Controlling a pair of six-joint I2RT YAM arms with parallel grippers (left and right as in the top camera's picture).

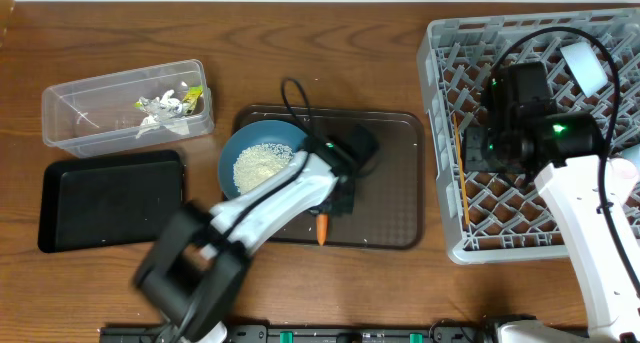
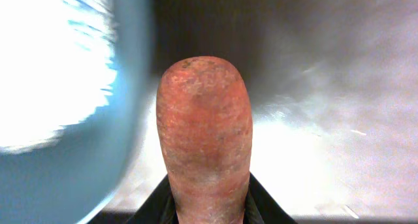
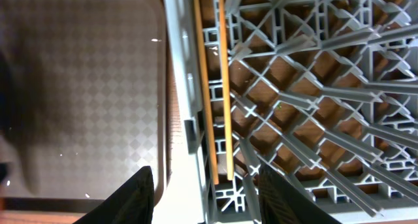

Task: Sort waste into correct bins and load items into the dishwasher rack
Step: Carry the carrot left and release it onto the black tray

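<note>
Carrot (image 2: 204, 145): your left end effector (image 1: 330, 205) clamps it over the brown tray (image 1: 390, 183); right end effector (image 3: 209, 198) gapes empty above rack (image 3: 313, 87).

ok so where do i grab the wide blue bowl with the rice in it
The wide blue bowl sits upright with white rice heaped mid-bowl, so probably pinch its bare far rim from straight above, one finger inside, one outside.

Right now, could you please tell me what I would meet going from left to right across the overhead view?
Clear tub → blue bowl → carrot → dishwasher rack.
</note>
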